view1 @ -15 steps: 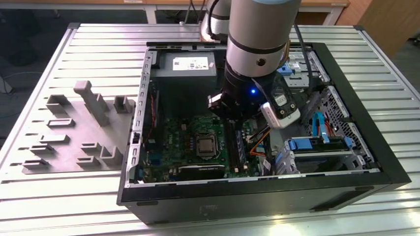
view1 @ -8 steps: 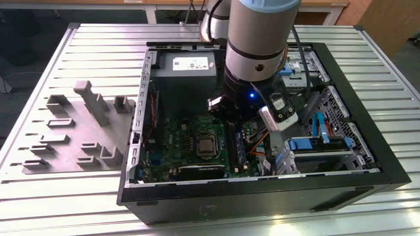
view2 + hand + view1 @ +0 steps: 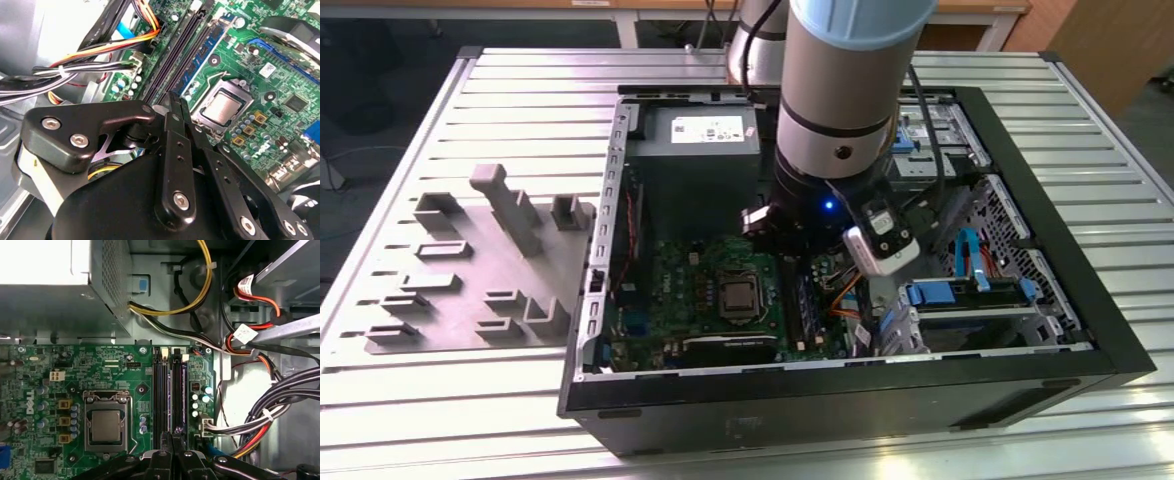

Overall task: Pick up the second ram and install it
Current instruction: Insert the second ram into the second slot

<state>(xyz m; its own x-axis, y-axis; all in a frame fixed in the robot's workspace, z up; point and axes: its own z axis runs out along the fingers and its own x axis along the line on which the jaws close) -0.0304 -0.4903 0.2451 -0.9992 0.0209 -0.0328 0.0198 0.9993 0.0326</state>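
The work stands at the seating step, as I judge it. The arm (image 3: 834,110) reaches into the open computer case (image 3: 854,405), and in both wrist views the gripper (image 3: 178,100) sits low over the memory slots of the motherboard (image 3: 40,365). Its fingers are drawn in close with only a sliver between them. The second ram (image 3: 205,47), blue-green with dark chips, runs out from between the tips along the slot line, so I take it as clamped edge-on. Whether its lower edge is in the slot, or the end latches have closed, cannot be told.

Finishing the seat would call for a straight, even push with the stick kept upright. The processor socket (image 3: 106,425) lies near on one side and the cable bundle (image 3: 280,405) on the other, so there is little room to stray.

The case lies on a ribbed, pale metal table (image 3: 520,90). At the exterior view's left a plate of grey holder blocks (image 3: 494,250) rests on it, well apart from the arm. Wooden furniture lines the upper edge of that frame
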